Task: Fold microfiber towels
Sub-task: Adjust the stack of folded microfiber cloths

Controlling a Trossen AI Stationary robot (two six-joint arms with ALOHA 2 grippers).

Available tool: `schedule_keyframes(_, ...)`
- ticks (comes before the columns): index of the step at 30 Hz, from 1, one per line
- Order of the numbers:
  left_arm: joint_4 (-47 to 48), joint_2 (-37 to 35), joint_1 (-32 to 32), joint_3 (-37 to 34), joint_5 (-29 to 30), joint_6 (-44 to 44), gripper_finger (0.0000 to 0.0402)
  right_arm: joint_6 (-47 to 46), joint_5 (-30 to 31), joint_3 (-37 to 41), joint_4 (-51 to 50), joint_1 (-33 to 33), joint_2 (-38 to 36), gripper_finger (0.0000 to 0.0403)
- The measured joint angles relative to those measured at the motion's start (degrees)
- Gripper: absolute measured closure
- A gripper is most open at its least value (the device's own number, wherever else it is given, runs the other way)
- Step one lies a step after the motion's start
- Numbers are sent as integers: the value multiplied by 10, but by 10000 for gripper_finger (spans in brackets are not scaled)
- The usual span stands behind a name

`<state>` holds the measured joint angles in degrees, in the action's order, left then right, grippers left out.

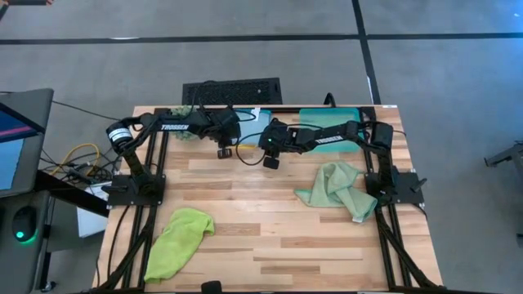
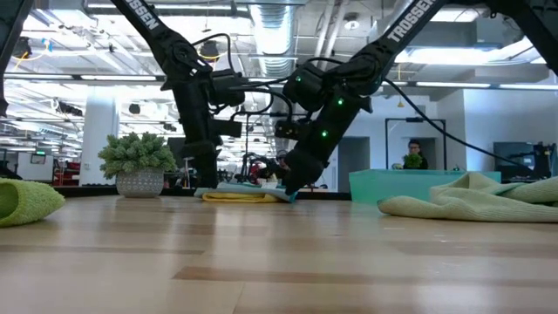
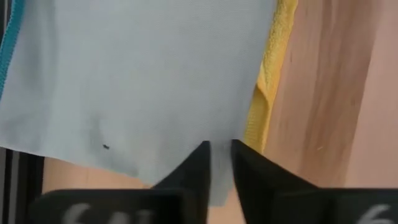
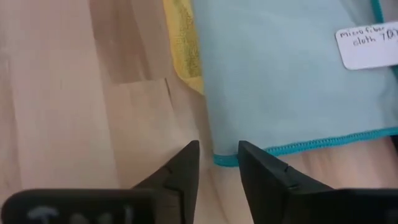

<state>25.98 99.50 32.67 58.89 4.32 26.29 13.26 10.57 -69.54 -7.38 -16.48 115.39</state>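
The microfiber towels lie spread over the counter (image 1: 245,204). Farthest left, a lime green towel (image 1: 180,241) is crumpled in a long heap near the front edge. At the back, between the two arms, a light blue towel (image 3: 137,74) lies flat on a yellow towel (image 3: 268,81), whose edge peeps out along one side. At the right, a pale sage green towel (image 1: 339,189) sits bunched in loose folds, just in front of the teal tray (image 1: 331,118).

The left gripper (image 3: 219,163) stands low over the near edge of the light blue towel, its jaws narrowed to a slim gap with a bit of the blue hem between them; whether they have truly pinched the cloth I cannot tell. The right gripper (image 4: 217,163) is down at the teal-stitched corner of the same towel, jaws partly open and astride the hem, gripping nothing that shows.

The step in hand looks like taking hold of the blue towel's edge for a fold. To do it well, each gripper should catch only the blue layer, not the yellow beneath, then both should lift together and carry the edge evenly across so the corners meet.

The blue cloth is smooth and thin, with a small dark speck and a white handwritten label (image 4: 368,45).
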Motion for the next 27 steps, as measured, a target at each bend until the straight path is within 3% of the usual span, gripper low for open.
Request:
schedule_keyframes(3,-8,11,0,0,-1,-9,393,-28,0,0,-17,1,-2,279)
schedule_keyframes(9,4,34,2,5,-8,-31,400,-77,0,1,-107,7,-33,300)
schedule_keyframes(16,80,34,-29,8,-44,-77,401,-77,2,35,-120,5,-130,383)
schedule_keyframes(21,149,33,-100,8,-46,-117,401,-91,7,60,-138,-6,-205,384)
schedule_keyframes(27,168,33,-225,7,-38,-188,401,-105,47,127,-161,-43,-296,383)
